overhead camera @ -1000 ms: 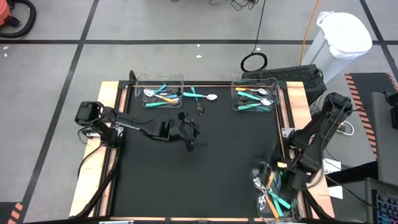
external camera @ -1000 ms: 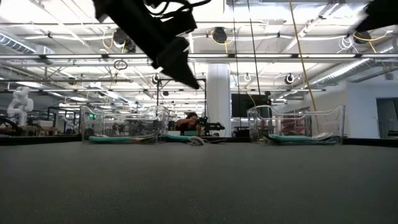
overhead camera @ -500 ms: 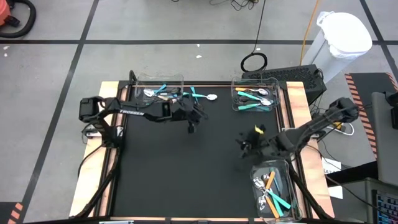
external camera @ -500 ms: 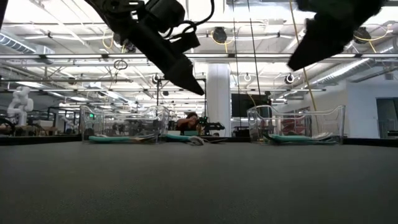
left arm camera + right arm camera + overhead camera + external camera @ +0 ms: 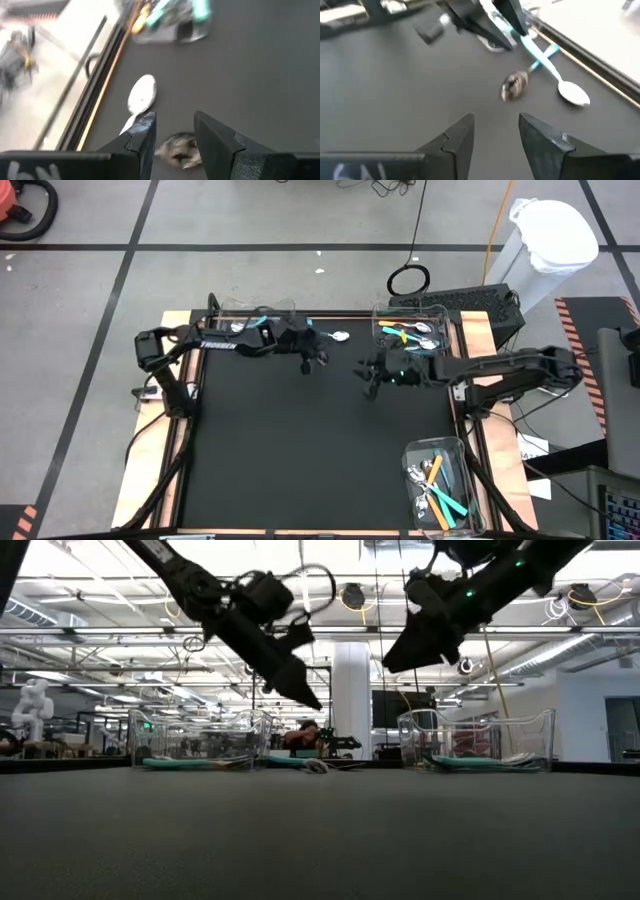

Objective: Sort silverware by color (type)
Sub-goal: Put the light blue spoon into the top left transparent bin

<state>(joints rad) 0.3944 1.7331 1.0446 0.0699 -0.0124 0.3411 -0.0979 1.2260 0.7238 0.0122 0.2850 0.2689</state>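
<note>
Two loose utensils lie flat on the black mat near the far edge. One is a silver-headed spoon with a light-blue handle [image 5: 336, 336] [image 5: 572, 93]. The other is a small dark mottled head [image 5: 322, 358] [image 5: 514, 85] [image 5: 179, 149]. My left gripper [image 5: 307, 364] [image 5: 174, 131] hangs open above the dark head, which shows between its fingers, untouched. My right gripper [image 5: 371, 384] [image 5: 495, 132] hovers open over the mat, right of these utensils and pointing toward them. More silverware fills three clear bins.
Clear bins stand at the far left [image 5: 256, 328], far right [image 5: 410, 338] and near right corner [image 5: 440, 485], each holding teal, orange and silver utensils. The black mat [image 5: 300, 450] is bare through its middle and near-left part. Both arms hang close together near the far edge.
My right arm has risen out of the near-right bin and swung across the mat toward the far edge, ending beside the loose utensils. My left gripper has moved toward the far edge and a little right, coming over the dark utensil head.
</note>
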